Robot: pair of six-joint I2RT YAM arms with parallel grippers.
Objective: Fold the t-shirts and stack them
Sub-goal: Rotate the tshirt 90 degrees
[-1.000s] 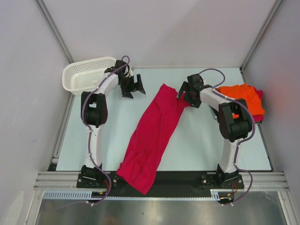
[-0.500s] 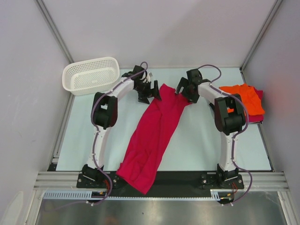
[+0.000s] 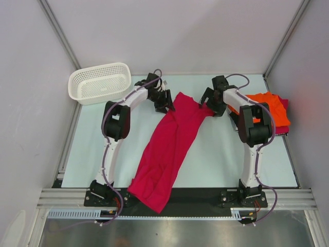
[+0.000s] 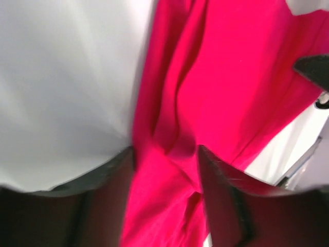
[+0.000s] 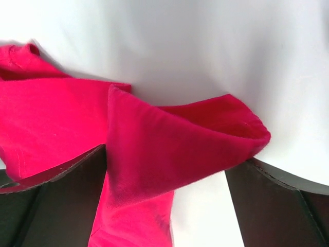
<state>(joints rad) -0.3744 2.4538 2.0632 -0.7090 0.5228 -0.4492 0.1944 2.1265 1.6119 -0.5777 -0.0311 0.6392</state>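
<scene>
Left gripper (image 3: pixel 166 106) down on far-left corner of long crimson cloth t-shirt (image 3: pixel 167 149), fingers (image 4: pixel 221 206) either side of a raised fold; clamped or not: cannot tell. Right gripper (image 3: pixel 207 107) at far-right corner, jaws spread wide, loose fold between, not pinched. Pale table (image 3: pixel 216 159): crimson shirt stretched diagonally from mid-far to near edge, overhanging black front rail (image 3: pixel 205 194). White plastic mesh basket (image 3: pixel 97 82) at far left. Bright orange t-shirt (image 3: pixel 267 105) crumpled at far right, atop second crimson shirt (image 3: pixel 284 103), only edge showing.
</scene>
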